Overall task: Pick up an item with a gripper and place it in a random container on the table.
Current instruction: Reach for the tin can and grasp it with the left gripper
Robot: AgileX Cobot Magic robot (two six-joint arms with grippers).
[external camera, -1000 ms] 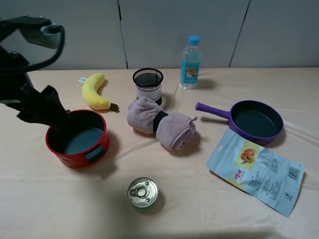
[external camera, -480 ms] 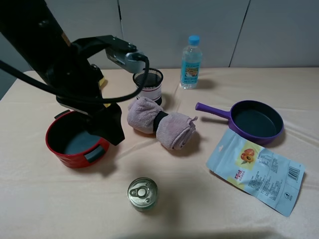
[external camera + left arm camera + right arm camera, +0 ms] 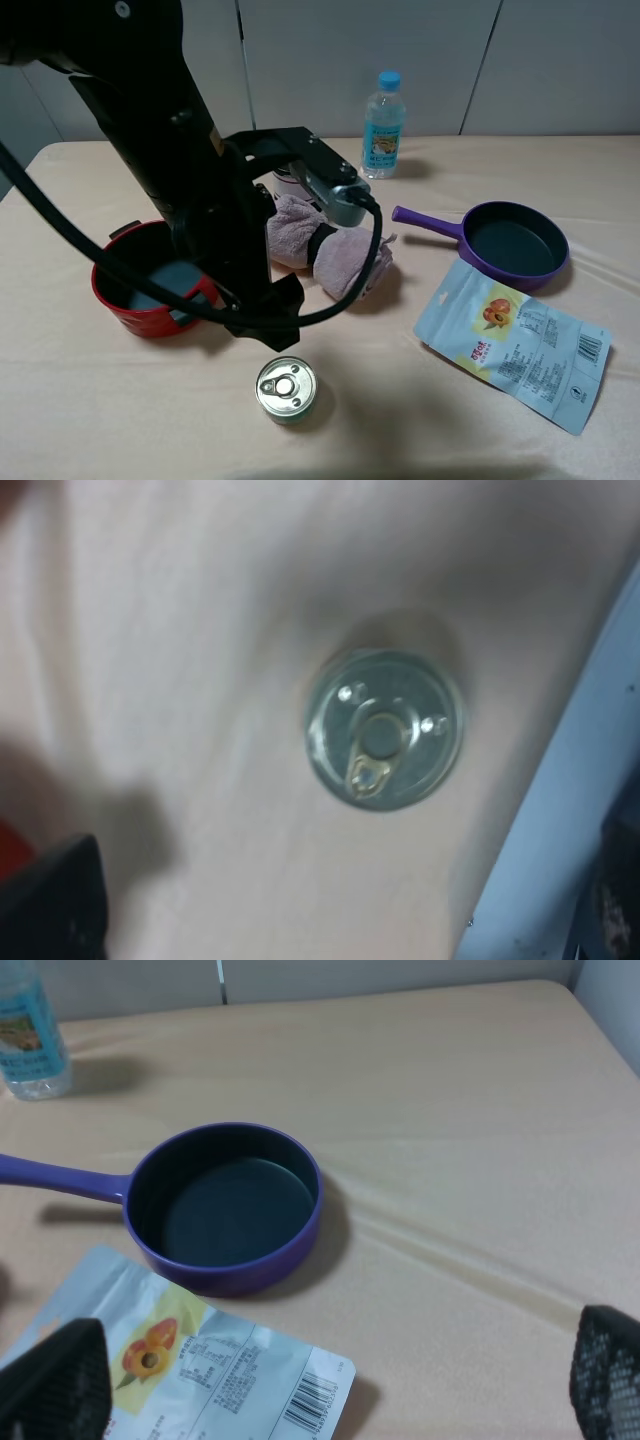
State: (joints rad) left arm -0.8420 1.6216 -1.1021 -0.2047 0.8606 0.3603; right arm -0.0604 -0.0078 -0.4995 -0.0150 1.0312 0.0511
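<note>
The tin can (image 3: 286, 389) stands upright near the table's front edge, its silver pull-ring lid up. The left wrist view shows it from above (image 3: 383, 728). My left gripper (image 3: 266, 320) hangs at the end of the large black arm, just behind and slightly left of the can and above the table. Its jaws stand wide apart and empty (image 3: 330, 920), with both black fingers (image 3: 50, 900) in view. The red pot (image 3: 130, 300) sits to the left, partly hidden by the arm. My right gripper (image 3: 330, 1375) is open and empty raised in front of the purple pan; it is outside the exterior high view.
A purple frying pan (image 3: 515, 243) and a printed pouch (image 3: 512, 345) lie at the right. A rolled towel (image 3: 345, 255) lies mid-table, and a water bottle (image 3: 383, 125) stands at the back. The arm hides the mesh cup and the banana.
My left arm has swung from the far left, across the red pot, to the right and forward. Its gripper now hangs just behind the can. The can and the pot have not moved.
</note>
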